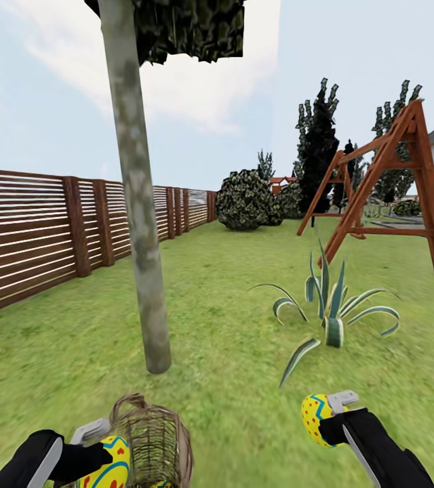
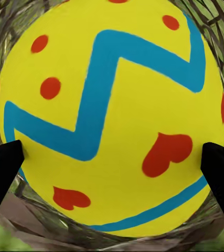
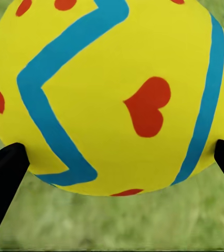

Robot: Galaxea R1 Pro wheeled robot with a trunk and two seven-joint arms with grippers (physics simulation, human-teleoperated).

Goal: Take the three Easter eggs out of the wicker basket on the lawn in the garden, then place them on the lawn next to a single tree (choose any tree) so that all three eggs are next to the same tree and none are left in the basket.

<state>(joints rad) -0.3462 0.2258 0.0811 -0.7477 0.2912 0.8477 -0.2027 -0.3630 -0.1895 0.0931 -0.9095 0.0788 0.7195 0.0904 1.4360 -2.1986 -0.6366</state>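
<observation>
A wide mottled lawn (image 1: 230,352) runs back to a slatted brown fence (image 1: 34,230) on the robot's left and a wooden swing frame (image 1: 393,196) to the right, with dark shrubs between them under a pale sky. The tree (image 1: 139,224), its slim grey-green trunk leaning a little, stands close ahead and left of centre; a striped spiky plant (image 1: 329,305) sits to its right. At the lower edge the wicker basket (image 1: 152,440) rests on the grass just short of the trunk. The left hand (image 1: 108,454) is clamped on an Easter egg (image 1: 112,461) right over the basket, and the right hand (image 1: 329,417) grips a second egg (image 1: 319,419) over open grass, well clear of the basket. To do this step well, I judge each egg should be lowered close to the trunk's foot and released only near the turf, so it cannot roll off. The head view gives the layout; the left wrist view adds weave all round its egg (image 2: 112,115) with fingertips (image 2: 4,168) pressed at both sides, while the right wrist view shows plain grass behind its egg (image 3: 112,94). The third egg I cannot place with certainty.
</observation>
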